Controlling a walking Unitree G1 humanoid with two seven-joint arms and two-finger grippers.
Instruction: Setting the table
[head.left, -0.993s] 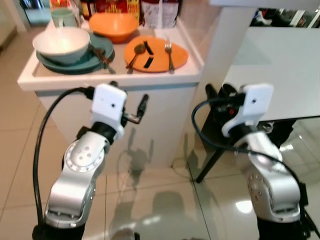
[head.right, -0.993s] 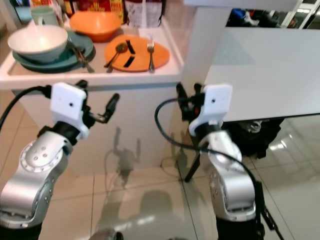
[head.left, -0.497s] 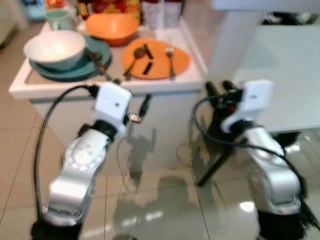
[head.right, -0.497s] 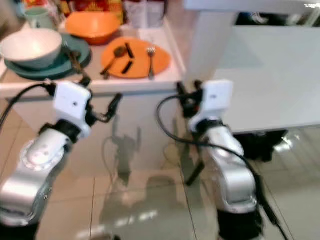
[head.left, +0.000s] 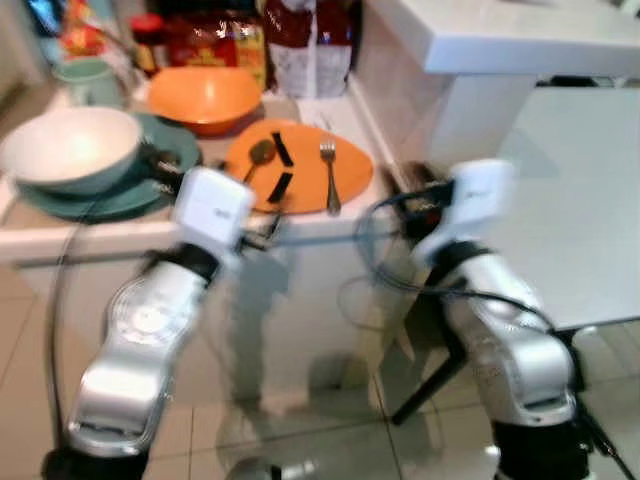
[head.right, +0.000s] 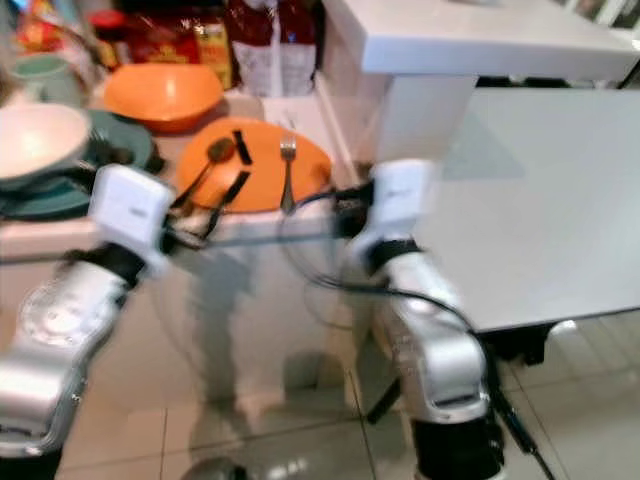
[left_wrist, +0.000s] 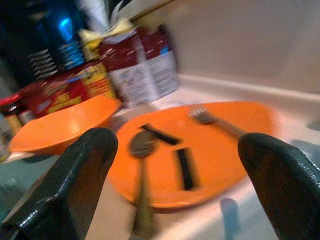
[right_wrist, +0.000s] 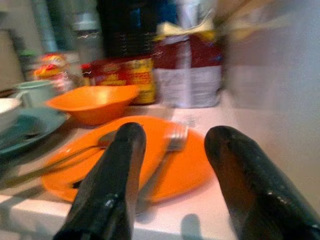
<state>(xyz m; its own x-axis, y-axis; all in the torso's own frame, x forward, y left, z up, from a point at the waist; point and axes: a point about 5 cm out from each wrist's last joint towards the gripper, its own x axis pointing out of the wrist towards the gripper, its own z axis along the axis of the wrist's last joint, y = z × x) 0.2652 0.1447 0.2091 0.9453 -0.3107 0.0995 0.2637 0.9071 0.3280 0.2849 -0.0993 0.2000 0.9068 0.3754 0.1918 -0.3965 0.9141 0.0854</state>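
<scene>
An orange plate (head.left: 300, 190) lies on the white counter (head.left: 60, 242) with a spoon (head.left: 262, 152), a fork (head.left: 328, 176) and two short black sticks (head.left: 281, 150) on it. Behind it is an orange bowl (head.left: 205, 95). To the left a white bowl (head.left: 68, 146) rests on a teal plate (head.left: 165, 152), with a pale green mug (head.left: 88, 80) beyond. My left gripper (left_wrist: 180, 142) is open at the counter's front edge, facing the orange plate (left_wrist: 200, 150). My right gripper (right_wrist: 177, 134) is open too, just off the plate's right side by the fork (right_wrist: 172, 142).
Red and white food packages (head.left: 310, 40) and a red-lidded jar (head.left: 150, 30) line the back of the counter. A white wall ledge (head.left: 500, 40) rises on the right, with a pale dining table (head.left: 575, 200) beyond it. Glossy tiled floor (head.left: 300, 440) lies below.
The camera has closed in on the counter. Both arms have moved forward toward the counter, nearer the orange plate. Both grippers stay open.
</scene>
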